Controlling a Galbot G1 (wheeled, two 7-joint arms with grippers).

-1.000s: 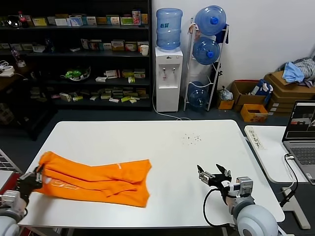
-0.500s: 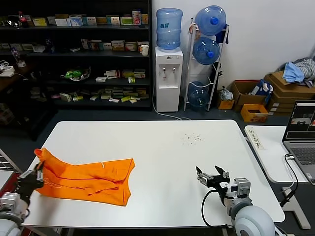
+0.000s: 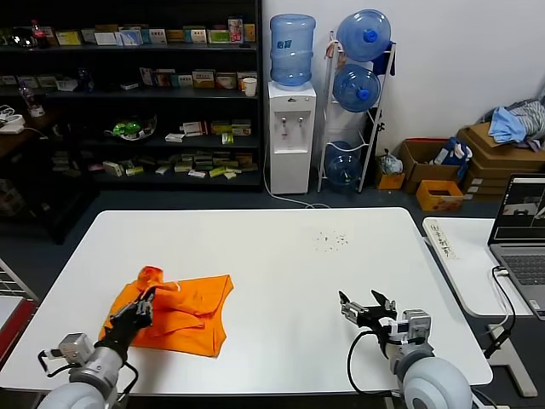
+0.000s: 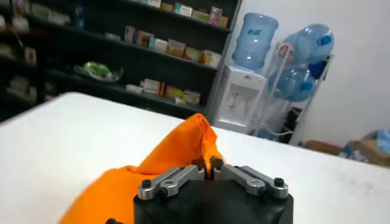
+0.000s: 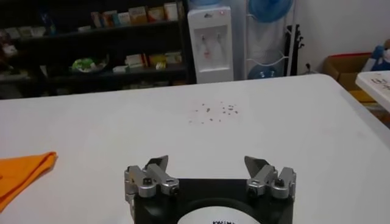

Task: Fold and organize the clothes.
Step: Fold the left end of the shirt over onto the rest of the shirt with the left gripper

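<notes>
Orange fabric, head view: the T-shirt (image 3: 180, 311) lies bunched and partly doubled over on the white table (image 3: 281, 256), toward the robot's left and near the front edge.
Left gripper, head view: the left gripper (image 3: 141, 305) sits at the shirt's near-left part, clamped on a fold; judged, it carries that edge across the garment to make a fold.
Right gripper, head view: the right gripper (image 3: 364, 308) hovers low over bare table, well apart from the shirt, jaws apart, idle.
Containers, head view: cardboard boxes (image 3: 490, 149) at the back right carry a blue-grey cloth pile (image 3: 513, 123); a rack (image 3: 362, 102) holds water bottles.
Left wrist view: the left gripper (image 4: 213, 171) is pinched together on a raised peak of the T-shirt (image 4: 183, 149).
Right wrist view: the right gripper (image 5: 209, 172) stands wide and holds nothing; a corner of the T-shirt (image 5: 21, 173) shows at the edge.
</notes>
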